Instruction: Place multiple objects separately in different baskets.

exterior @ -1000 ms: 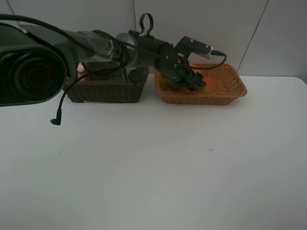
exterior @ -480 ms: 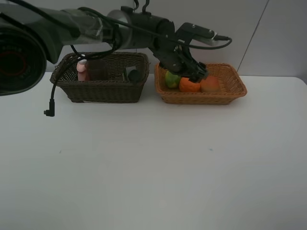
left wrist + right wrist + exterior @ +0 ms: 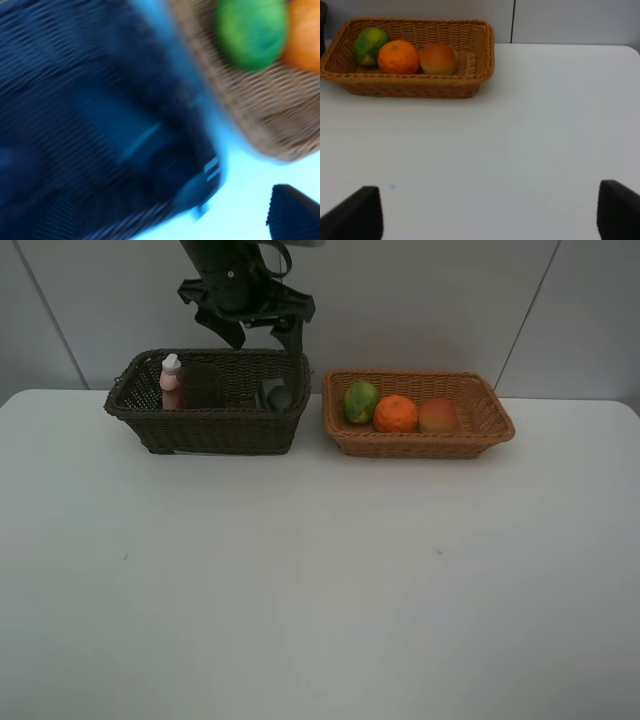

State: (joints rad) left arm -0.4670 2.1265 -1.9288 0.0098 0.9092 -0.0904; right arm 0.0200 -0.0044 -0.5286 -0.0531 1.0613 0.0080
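The left tool (image 3: 262,337), over the tan basket (image 3: 500,423) half a second earlier, had withdrawn above the dark basket (image 3: 215,430), apparently open and empty, leaving green citrus (image 3: 361,401), orange (image 3: 396,414) and peach (image 3: 438,415) inside, so sorting looked finished

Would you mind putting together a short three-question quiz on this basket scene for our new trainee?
1. True or false: the tan basket holds three fruits.
2. Multiple choice: in the exterior high view, which fruit lies between the other two? A) green citrus B) orange C) peach
3. Fill in: the pink bottle stands in the ____ basket.

Key
1. True: citrus, orange and peach lie in it side by side.
2. B: the orange is in the middle.
3. Dark brown; the left gripper hangs above its rear rim, empty and open.
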